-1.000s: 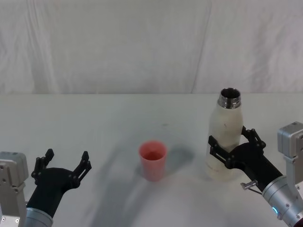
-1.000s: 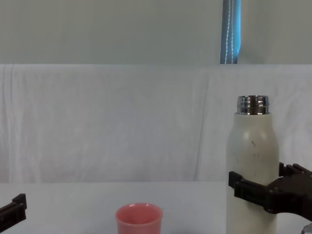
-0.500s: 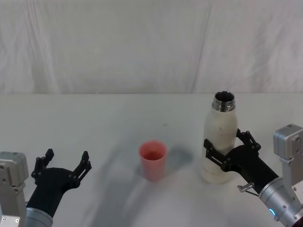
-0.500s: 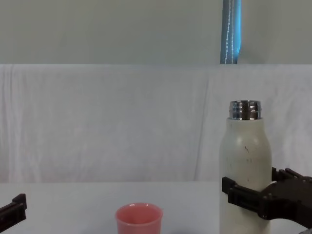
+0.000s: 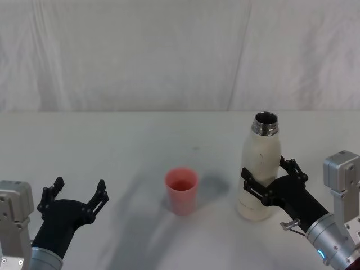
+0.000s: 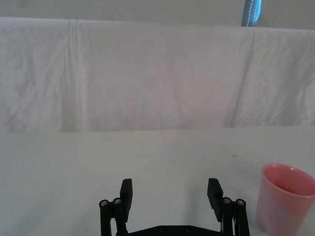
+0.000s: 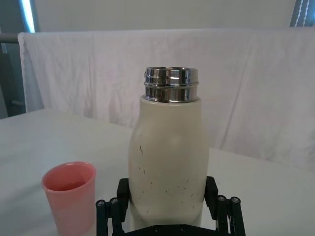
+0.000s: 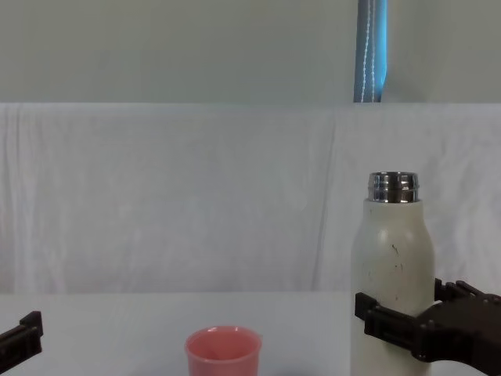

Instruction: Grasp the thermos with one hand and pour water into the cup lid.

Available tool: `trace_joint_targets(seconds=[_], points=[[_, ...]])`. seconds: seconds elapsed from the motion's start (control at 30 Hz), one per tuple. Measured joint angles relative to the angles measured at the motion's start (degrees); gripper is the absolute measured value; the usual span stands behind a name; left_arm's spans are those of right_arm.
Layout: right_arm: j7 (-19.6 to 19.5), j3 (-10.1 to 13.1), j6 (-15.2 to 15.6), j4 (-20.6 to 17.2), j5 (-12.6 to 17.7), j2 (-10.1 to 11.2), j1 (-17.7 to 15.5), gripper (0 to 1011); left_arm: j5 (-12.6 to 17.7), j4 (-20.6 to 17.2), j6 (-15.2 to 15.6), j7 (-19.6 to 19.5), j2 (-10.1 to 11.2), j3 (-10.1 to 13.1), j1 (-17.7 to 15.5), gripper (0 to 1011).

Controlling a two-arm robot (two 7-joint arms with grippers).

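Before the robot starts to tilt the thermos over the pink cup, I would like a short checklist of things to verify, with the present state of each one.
1. Right end effector closed around the thermos body: ok, its fingers sit on both sides.
2. Thermos upright, neck open with no cap: ok.
3. Cup lid upright, mouth up: ok.
4. Thermos neck above the cup lid: not ok, the thermos stands beside it, apart, on the robot's right.
5. Left end effector out of the pour path: ok, open and parked at the near left of the table.
6. Water inside the thermos: cannot tell.
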Motion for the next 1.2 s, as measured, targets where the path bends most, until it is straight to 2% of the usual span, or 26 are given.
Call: trace_joint_targets(seconds=[1.2], points=[[0.2, -0.3, -0.5, 0.2, 0.5, -0.1, 0.0, 950, 0.0, 0.0, 0.0, 0.0, 0.0, 0.0, 0.0, 1001]])
